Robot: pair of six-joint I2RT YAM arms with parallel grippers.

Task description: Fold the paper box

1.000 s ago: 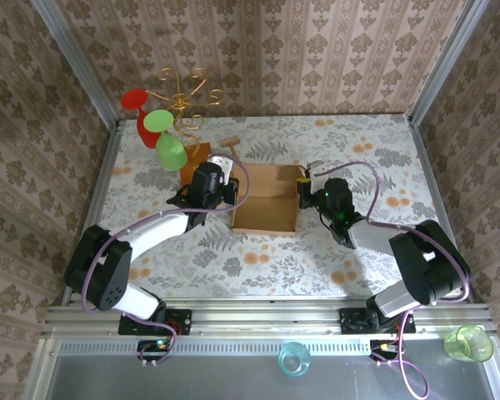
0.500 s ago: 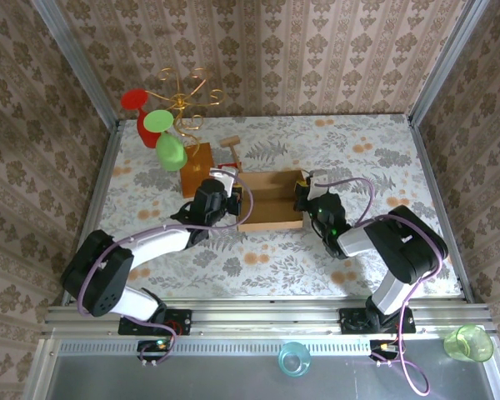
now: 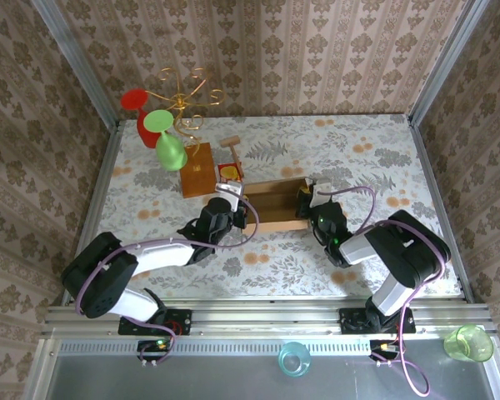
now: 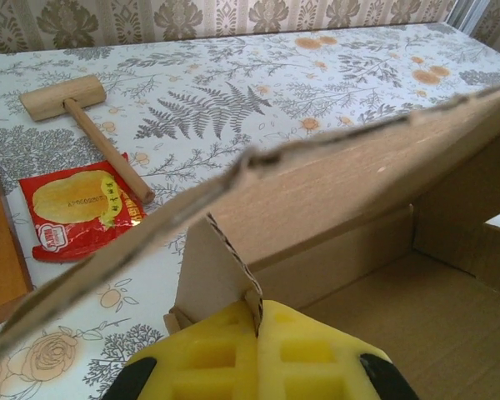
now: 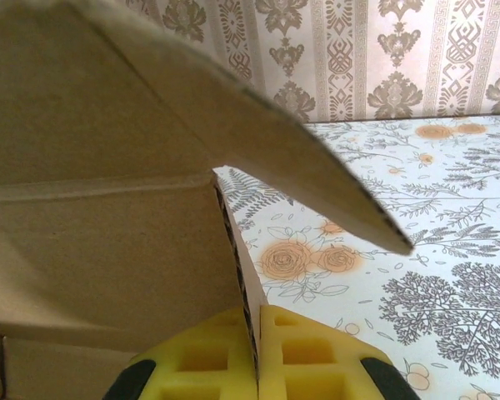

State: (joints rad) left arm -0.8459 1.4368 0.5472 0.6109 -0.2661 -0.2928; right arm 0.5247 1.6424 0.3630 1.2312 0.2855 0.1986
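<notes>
The plain brown corrugated cardboard paper box (image 3: 275, 204) is lying on the table just to the right of the orange-brown wooden board (image 3: 197, 169), a little nearer to the arms. It is looking half folded: the walls are standing, while the large lid flap is hanging tilted above the tray, so closing and tucking it is probably what remains. The left gripper (image 4: 258, 312) and the right gripper (image 5: 254, 321) are each pinching a thin cardboard wall between closed jaws. The part of the inside that is showing is bare.
</notes>
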